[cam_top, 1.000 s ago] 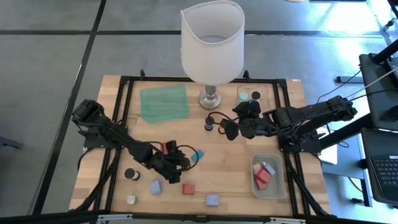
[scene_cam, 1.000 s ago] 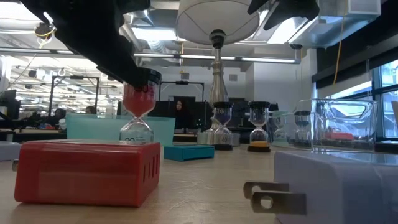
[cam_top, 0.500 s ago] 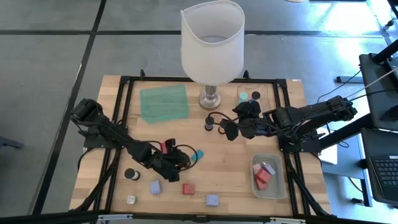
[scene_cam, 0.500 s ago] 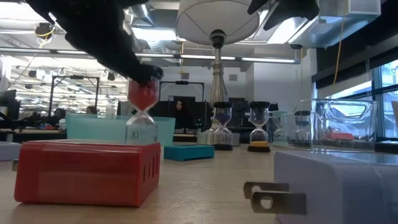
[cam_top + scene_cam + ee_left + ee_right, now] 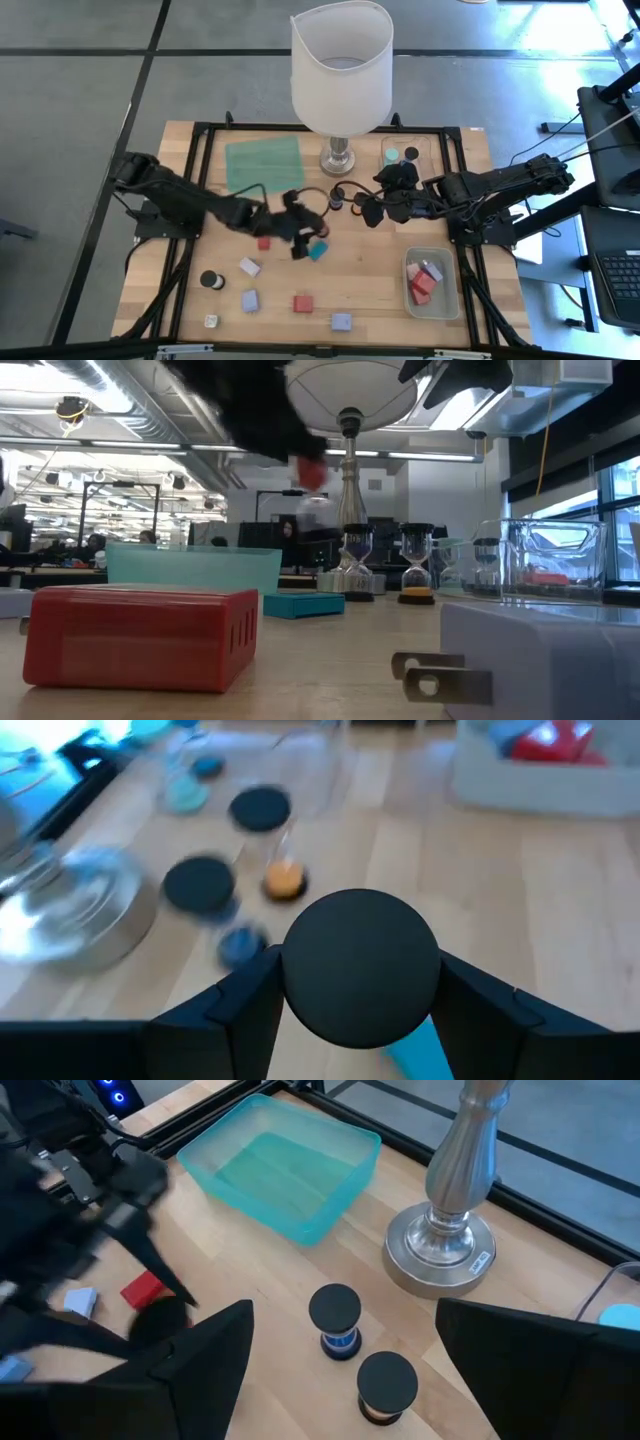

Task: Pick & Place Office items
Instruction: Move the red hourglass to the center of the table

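Left gripper fingers clenched on a black-capped glass sand timer, red sand, right gripper fingers released, three lavender blocks at 6 o'clock on the wooden tabletop

The high view looked straight down on my whole wooden table from well above. The low view sat at tabletop height just behind a red plastic block, facing level into the room. My left wrist view peered close past a black round cap. My right wrist view looked down obliquely; it shared the silver lamp base with the high view.
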{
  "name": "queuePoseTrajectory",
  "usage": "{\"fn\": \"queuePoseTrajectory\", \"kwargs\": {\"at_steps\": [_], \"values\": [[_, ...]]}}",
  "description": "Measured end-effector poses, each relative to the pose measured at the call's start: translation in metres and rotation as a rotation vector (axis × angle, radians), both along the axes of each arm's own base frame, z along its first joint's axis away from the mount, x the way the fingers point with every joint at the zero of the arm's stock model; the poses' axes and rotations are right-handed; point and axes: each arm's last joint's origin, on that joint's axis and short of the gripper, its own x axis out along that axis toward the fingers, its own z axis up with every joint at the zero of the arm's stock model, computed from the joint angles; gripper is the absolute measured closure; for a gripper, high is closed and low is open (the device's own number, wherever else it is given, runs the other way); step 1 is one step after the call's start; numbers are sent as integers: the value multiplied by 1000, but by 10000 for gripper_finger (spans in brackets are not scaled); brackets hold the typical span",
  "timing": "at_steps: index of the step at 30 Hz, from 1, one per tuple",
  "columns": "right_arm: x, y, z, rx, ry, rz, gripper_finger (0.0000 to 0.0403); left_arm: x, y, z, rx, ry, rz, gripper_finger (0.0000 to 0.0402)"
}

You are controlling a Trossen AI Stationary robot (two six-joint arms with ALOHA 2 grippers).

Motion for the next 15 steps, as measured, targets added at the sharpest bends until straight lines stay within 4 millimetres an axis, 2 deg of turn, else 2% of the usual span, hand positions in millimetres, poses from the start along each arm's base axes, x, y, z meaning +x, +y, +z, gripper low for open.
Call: {"fn": "queuePoseTrajectory", "kwargs": {"at_steps": [2,6,9,15], "values": [[0,0,0,0,0,1,85,13,8,-5,-11,-42,-45,186],[0,1,0,14,5,15,85,36,13,-16,6,-9,-114,186],[0,1,0,6,13,25,85,54,18,-16,-15,-13,-171,186],[0,1,0,4,21,38,85,72,37,-22,-86,10,-255,186]]}}
